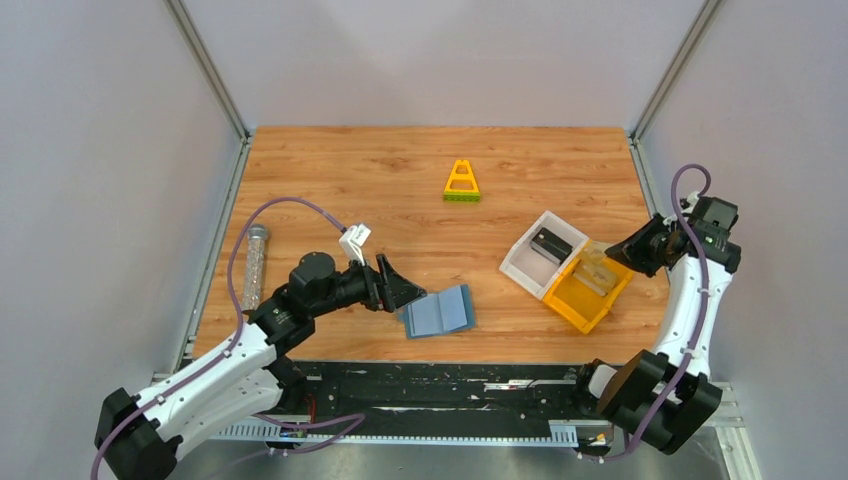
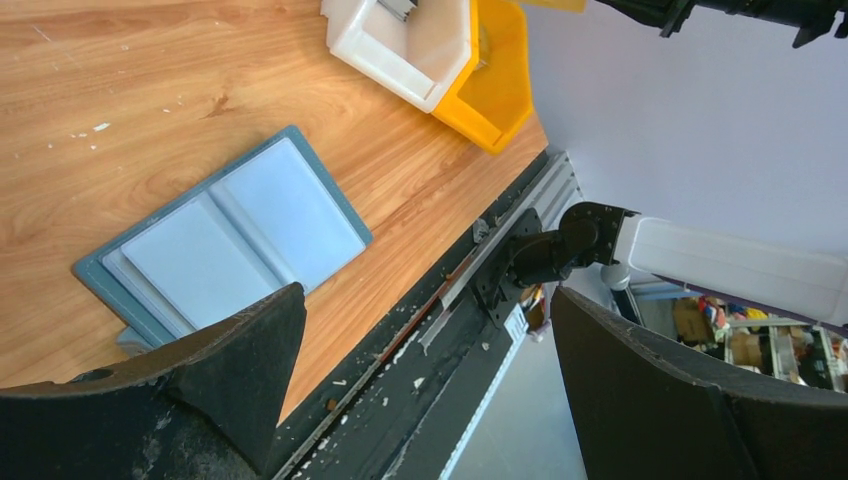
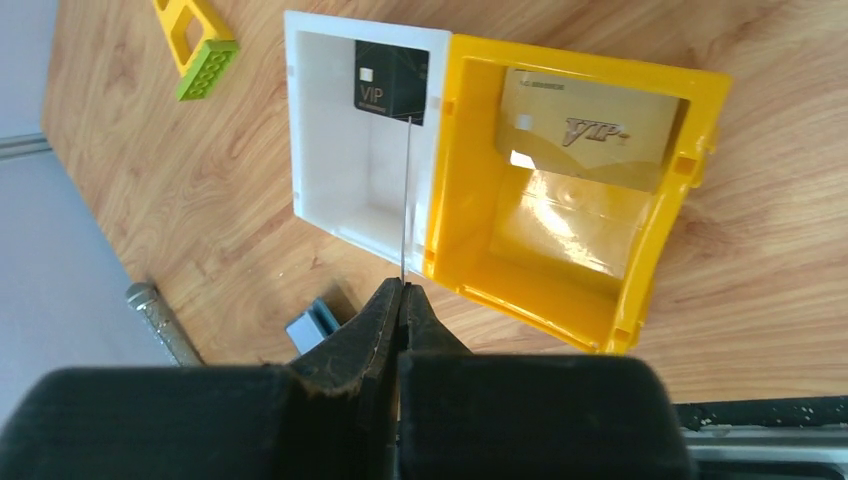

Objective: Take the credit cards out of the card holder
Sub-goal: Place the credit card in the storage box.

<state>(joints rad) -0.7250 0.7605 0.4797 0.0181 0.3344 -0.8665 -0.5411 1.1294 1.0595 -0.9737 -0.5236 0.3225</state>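
Observation:
The slate-blue card holder (image 1: 438, 312) lies open and flat near the table's front edge; its pocket panels show in the left wrist view (image 2: 230, 235), and a corner shows in the right wrist view (image 3: 315, 322). My left gripper (image 1: 400, 285) is open and empty at its left edge, jaws wide apart (image 2: 428, 300). My right gripper (image 1: 615, 258) is shut (image 3: 403, 285) on a thin card (image 3: 407, 200), seen edge-on, held above the bins. A black card (image 3: 390, 82) lies in the white bin (image 1: 522, 262). A gold card (image 3: 585, 130) leans in the yellow bin (image 1: 575, 300).
A yellow and green toy block (image 1: 461, 183) stands at the back centre. A clear tube (image 1: 255, 265) lies by the left edge. The metal rail (image 1: 450, 385) runs along the front edge. Grey walls enclose the table.

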